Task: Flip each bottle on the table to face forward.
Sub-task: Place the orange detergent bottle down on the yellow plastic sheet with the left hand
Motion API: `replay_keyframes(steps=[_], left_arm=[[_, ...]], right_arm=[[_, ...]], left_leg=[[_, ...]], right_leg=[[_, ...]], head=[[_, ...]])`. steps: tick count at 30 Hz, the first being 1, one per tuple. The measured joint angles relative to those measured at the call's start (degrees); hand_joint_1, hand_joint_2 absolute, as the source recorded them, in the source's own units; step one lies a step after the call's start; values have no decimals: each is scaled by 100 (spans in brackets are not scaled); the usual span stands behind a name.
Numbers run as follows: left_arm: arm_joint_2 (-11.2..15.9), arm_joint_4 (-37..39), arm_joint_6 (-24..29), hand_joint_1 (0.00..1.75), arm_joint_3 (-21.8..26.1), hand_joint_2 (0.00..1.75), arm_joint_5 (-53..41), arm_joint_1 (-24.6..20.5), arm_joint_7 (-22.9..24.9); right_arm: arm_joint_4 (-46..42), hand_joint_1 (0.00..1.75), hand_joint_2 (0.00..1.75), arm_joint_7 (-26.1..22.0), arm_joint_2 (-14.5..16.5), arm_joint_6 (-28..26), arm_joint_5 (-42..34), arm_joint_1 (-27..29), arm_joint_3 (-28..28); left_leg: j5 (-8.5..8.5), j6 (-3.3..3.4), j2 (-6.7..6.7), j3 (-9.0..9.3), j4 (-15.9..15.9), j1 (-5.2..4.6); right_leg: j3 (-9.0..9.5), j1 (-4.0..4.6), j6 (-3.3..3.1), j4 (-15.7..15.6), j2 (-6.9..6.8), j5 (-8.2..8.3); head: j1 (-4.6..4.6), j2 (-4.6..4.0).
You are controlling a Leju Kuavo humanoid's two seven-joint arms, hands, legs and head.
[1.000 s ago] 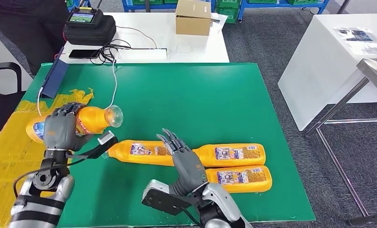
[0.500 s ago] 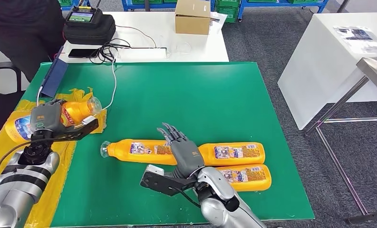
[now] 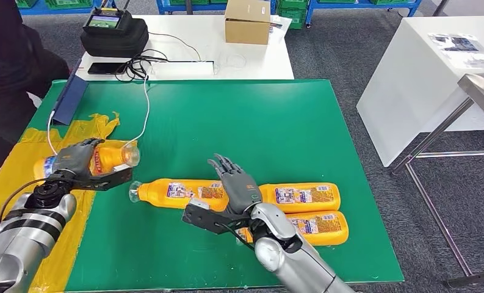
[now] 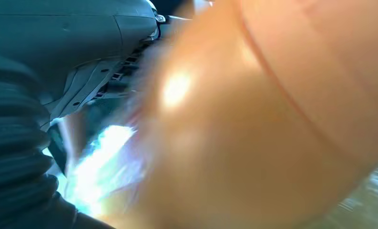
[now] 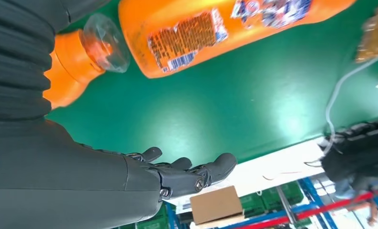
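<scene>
**Left hand open beside one bottle while three lie on the mat**

While the left hand (image 3: 74, 160) holds its fingers open beside an orange bottle (image 3: 108, 156), that bottle lies tilted at the green mat's (image 3: 239, 122) left edge, over the yellow sheet (image 3: 19, 183), its clear cap pointing toward the mat's middle. Up close from the wrist, that bottle is an orange blur against the hand (image 4: 58, 57). Near the mat's front, the right hand (image 3: 239, 188) hovers with fingers spread and nothing in it, just above where the long bottle (image 3: 178, 193) meets the second bottle (image 3: 300, 196). A third bottle (image 3: 318, 227) lies just in front of the second, alongside it. Beyond the mat's far edge, a white table (image 3: 251, 58) carries a cardboard box (image 3: 248, 22) and a black case (image 3: 114, 36).
</scene>
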Motion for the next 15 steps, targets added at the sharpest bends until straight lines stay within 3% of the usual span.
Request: replay_keyframes(steps=[5,15], left_arm=[[-188,69,-168,0,-5,175,170,-21,-219],[-283,94,-298,0,-14,175,364,-69,-405]], right_arm=[[503,0,175,3,144,43,57,-323,-79],[826,0,175,-19,246,79,107,-490,-94]], left_leg=[[2,-1,2,-2,0,0],[4,-4,2,-4,0,0]], right_leg=[[-3,1,-9,1,1,9],[-6,2,-12,2,0,11]], head=[[1,0],[0,0]])
